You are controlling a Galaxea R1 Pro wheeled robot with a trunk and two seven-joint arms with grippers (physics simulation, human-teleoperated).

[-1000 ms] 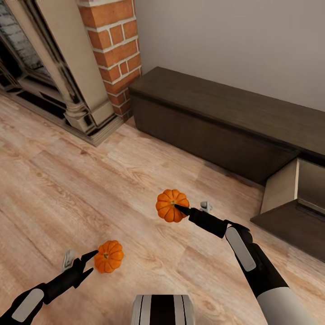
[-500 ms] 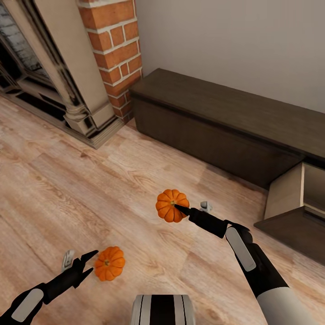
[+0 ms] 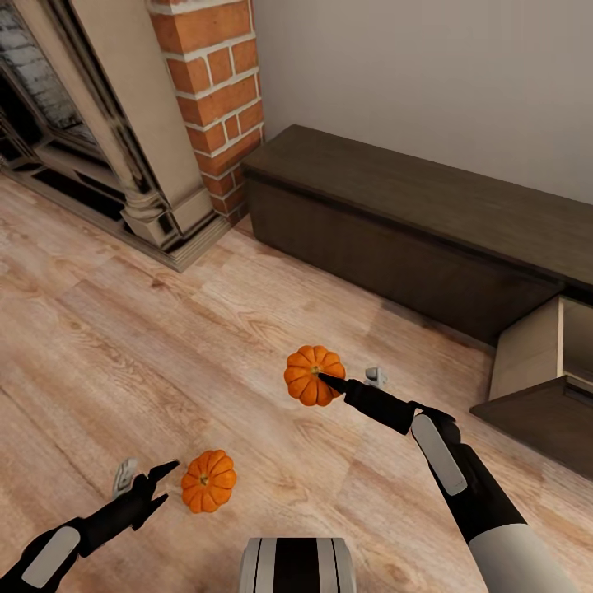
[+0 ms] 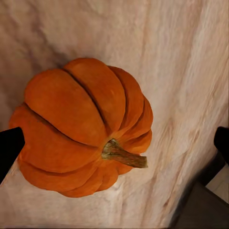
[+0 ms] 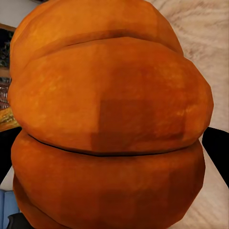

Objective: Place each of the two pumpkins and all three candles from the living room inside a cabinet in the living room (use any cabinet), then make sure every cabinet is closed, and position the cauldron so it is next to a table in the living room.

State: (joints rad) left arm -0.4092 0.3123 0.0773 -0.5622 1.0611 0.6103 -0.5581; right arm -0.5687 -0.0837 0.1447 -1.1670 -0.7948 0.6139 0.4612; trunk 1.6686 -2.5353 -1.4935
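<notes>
One orange pumpkin (image 3: 208, 480) lies on the light wood floor just beyond the tips of my left gripper (image 3: 171, 481), which is open and apart from it. In the left wrist view the same pumpkin (image 4: 86, 126) sits stem-up between widely spread fingers (image 4: 9, 148). My right gripper (image 3: 323, 379) is shut on the second pumpkin (image 3: 314, 375), held above the floor; that pumpkin (image 5: 107, 119) looms very close in the right wrist view. The long dark-brown cabinet (image 3: 395, 214) stands along the wall ahead, with a drawer (image 3: 543, 387) pulled open at its right end.
A stone-coloured fireplace surround (image 3: 123, 148) and a red brick chimney (image 3: 218, 99) stand at the far left. Wood plank floor (image 3: 165, 329) stretches between me and the cabinet. The open drawer's dark front juts out over the floor at the right.
The left pumpkin has come out of the left gripper's fingertips and now lies a little farther off. The view has swung slightly; the right arm holds its pumpkin unchanged.
</notes>
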